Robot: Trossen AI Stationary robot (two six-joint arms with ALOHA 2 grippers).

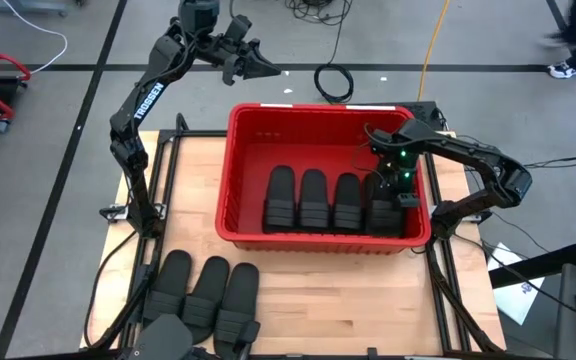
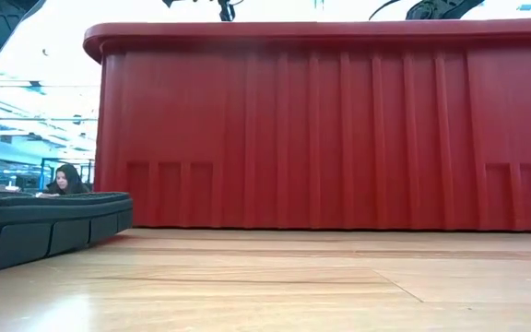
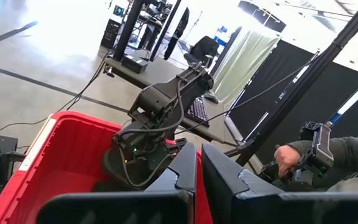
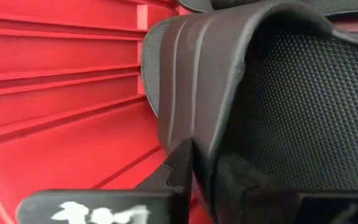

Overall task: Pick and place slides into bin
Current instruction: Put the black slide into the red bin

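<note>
The right gripper (image 4: 207, 171) pinches a slide's (image 4: 229, 81) strap inside the bin (image 1: 230, 170), right of center. The left gripper (image 1: 258, 66) hovers at the upper middle, fingers pressed together; 3 slides (image 1: 208, 292) lie at the lower left.

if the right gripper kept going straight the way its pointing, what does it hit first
The right gripper points down into the bin, its fingers either side of the strap of the rightmost slide. Pushing straight on, it would likely press into that slide's strap and sole first, then the bin floor beneath.
</note>
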